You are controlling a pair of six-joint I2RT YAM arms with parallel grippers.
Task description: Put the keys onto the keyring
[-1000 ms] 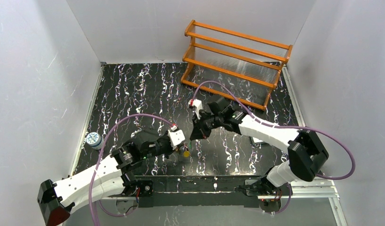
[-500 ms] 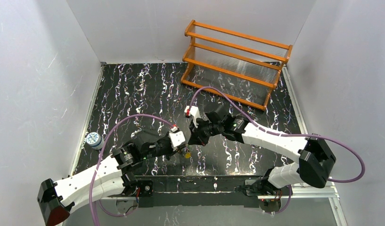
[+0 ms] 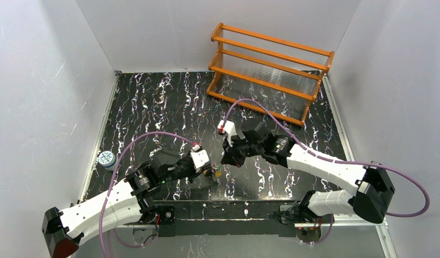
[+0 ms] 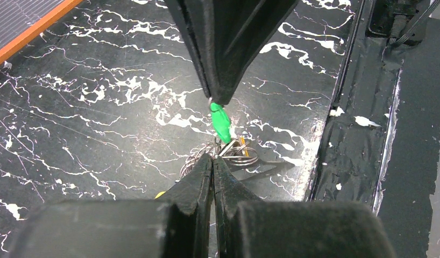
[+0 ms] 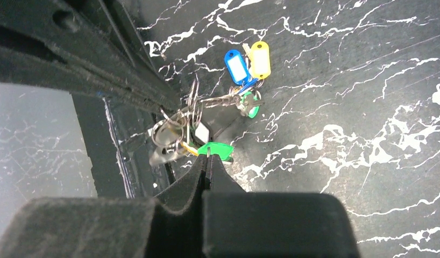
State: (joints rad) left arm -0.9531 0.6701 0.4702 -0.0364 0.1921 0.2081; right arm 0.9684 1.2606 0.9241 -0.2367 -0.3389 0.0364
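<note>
The keys hang as a bunch just above the black marbled table. Blue [image 5: 236,65], yellow [image 5: 259,58] and green [image 5: 251,107] heads show in the right wrist view. My left gripper [image 4: 213,159] is shut on the keyring [image 4: 235,155], a tangle of silvery wire loops [image 5: 192,103] at its tips. My right gripper [image 5: 207,157] comes in from the opposite side and is shut on a green key [image 5: 217,149], which hangs from its tips [image 4: 221,122]. From above, the two grippers [image 3: 210,171] [image 3: 226,160] meet near the table's front edge, with the bunch [image 3: 218,173] between them.
An orange wooden rack [image 3: 269,70] stands at the back right; its edge [image 4: 29,31] shows in the left wrist view. A small round blue-white can [image 3: 106,159] sits at the left edge. The table's front rail [image 3: 245,209] runs just below the grippers.
The right arm's elbow has swung right and toward the front, and its gripper has risen slightly. The left arm has barely shifted. Both stay shut.
</note>
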